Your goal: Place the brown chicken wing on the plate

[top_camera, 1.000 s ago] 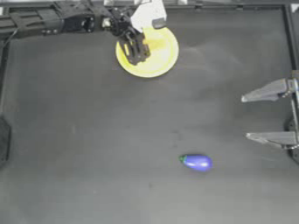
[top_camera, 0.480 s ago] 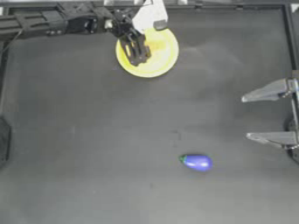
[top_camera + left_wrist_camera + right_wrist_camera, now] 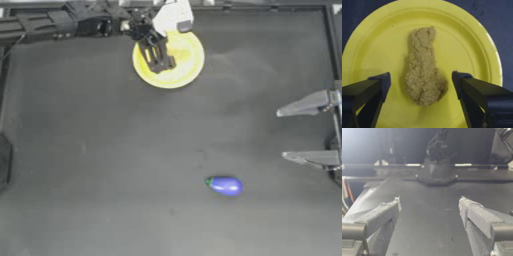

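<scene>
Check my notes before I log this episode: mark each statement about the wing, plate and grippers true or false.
1. The brown chicken wing lies on the plate. True.
2. The left gripper is clamped on the wing. False: its jaws stand open, one on each side, with gaps.
3. The right gripper is over the plate. False: it sits open at the table's right edge.
4. The blue-purple oval lies on the plate. False: it lies on the table, far from the plate.
5. The left gripper is over the plate. True.
</scene>
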`<state>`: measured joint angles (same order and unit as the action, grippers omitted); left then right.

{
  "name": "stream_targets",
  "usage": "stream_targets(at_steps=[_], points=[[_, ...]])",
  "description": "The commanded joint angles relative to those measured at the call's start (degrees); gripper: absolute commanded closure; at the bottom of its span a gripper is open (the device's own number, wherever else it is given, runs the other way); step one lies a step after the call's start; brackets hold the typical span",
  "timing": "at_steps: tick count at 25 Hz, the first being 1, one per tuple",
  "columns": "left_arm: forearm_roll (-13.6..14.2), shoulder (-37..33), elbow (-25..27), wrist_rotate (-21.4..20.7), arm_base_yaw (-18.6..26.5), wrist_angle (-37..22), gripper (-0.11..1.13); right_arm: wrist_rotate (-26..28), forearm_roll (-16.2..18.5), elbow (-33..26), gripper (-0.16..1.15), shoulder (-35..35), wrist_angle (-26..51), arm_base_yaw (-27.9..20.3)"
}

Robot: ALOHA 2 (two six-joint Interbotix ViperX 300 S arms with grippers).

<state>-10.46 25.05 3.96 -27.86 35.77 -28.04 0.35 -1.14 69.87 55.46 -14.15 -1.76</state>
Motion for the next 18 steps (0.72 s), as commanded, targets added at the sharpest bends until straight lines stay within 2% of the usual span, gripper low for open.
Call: stream_targets(at_steps=[1, 10, 18], points=[[0.26, -5.62, -1.32, -0.35, 0.0, 0.0, 0.0, -0.09, -0.18, -0.53, -0.01, -0.18, -0.44, 0.0], [0.26, -14.94, 1.58, -0.18, -2.55, -0.18, 0.01, -0.09, -0.18, -0.35, -0.01, -0.18, -0.53, 0.0], [0.26, -24.79, 7.38, 0.18, -9.58, 0.53, 0.02, -0.09, -0.09, -0.35, -0.01, -0.18, -0.53, 0.0]])
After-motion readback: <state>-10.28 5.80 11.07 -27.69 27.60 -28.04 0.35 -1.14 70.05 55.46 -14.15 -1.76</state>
